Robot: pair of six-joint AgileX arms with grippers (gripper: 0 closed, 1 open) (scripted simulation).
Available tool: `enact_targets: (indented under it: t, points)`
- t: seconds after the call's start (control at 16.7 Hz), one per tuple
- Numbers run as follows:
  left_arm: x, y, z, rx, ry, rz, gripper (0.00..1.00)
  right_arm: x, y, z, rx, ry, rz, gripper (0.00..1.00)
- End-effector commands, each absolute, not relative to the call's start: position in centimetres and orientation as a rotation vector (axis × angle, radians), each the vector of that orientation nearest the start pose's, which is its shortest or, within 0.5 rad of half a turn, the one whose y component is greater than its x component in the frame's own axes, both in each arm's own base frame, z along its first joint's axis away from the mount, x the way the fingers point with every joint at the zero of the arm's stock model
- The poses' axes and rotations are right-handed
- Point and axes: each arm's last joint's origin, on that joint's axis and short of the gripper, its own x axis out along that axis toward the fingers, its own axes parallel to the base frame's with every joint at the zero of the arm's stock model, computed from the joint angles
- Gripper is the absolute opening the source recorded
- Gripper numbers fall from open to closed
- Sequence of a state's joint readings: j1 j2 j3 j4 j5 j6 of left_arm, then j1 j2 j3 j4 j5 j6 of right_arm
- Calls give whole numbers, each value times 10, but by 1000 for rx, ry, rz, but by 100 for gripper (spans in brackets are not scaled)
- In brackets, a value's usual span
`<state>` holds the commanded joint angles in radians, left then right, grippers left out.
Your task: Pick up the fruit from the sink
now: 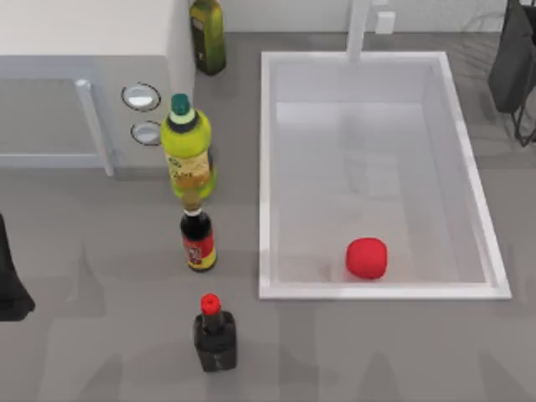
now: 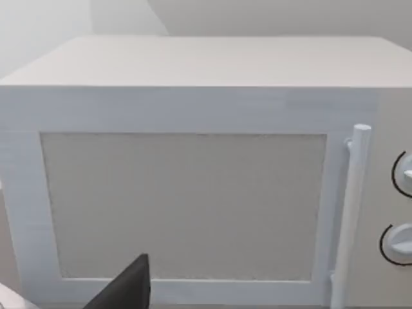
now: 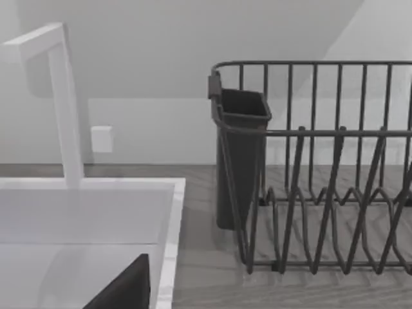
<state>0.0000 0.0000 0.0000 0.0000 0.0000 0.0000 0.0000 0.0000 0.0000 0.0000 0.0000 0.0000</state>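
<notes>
The fruit (image 1: 367, 257), a small bright-red rounded ball, lies on the pale floor of the sink (image 1: 265, 167) near its front wall, right of centre. The sink is a large white basin with a raised rim, and its back-right corner (image 3: 168, 212) is in the right wrist view. My left arm (image 1: 10, 280) sits parked at the table's left edge, far from the fruit. A dark part of my left gripper (image 2: 125, 288) faces the microwave. A dark part of my right gripper (image 3: 123, 290) hangs by the sink's right rim. Nothing touches the fruit.
A white microwave (image 1: 84, 92) stands at the back left. Several bottles line up left of the sink: olive oil (image 1: 208, 33), a yellow-green one (image 1: 188, 151), a dark sauce bottle (image 1: 198, 239), and a red-capped dark bottle (image 1: 214, 333). A faucet (image 1: 358, 25) and a dark dish rack (image 3: 322, 174) stand behind and right.
</notes>
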Motion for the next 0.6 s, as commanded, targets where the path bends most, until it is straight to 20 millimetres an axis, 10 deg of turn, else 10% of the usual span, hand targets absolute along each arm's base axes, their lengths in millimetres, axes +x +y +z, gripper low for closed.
enact_targets:
  t: [0.6]
  points:
    - [106, -1, 160, 0, 0, 0, 100, 141, 20, 242, 118, 403, 114, 100]
